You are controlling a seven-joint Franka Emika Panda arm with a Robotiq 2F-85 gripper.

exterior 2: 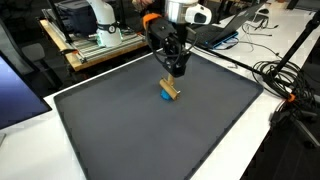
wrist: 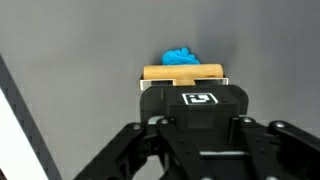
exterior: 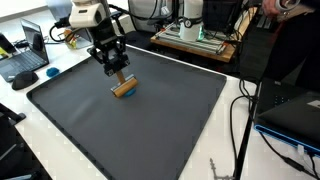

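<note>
A short wooden roller is held over the dark grey mat (exterior: 150, 130), with a small blue lump (exterior 2: 165, 97) near it. My gripper (exterior: 119, 77) comes down from above, and its fingers are shut on the wooden roller's handle (exterior 2: 172, 90) in both exterior views. In the wrist view the roller (wrist: 183, 72) shows as a tan bar just beyond the black gripper body. The blue lump (wrist: 180, 56) lies behind it on the mat. The gripper body hides the fingertips there.
The mat lies on a white table (exterior: 215, 150). A laptop (exterior: 22, 62) sits off the mat's corner, and a black case (exterior: 290, 110) and cables (exterior 2: 285, 80) lie on another side. A tray of equipment (exterior: 195, 38) stands behind the arm.
</note>
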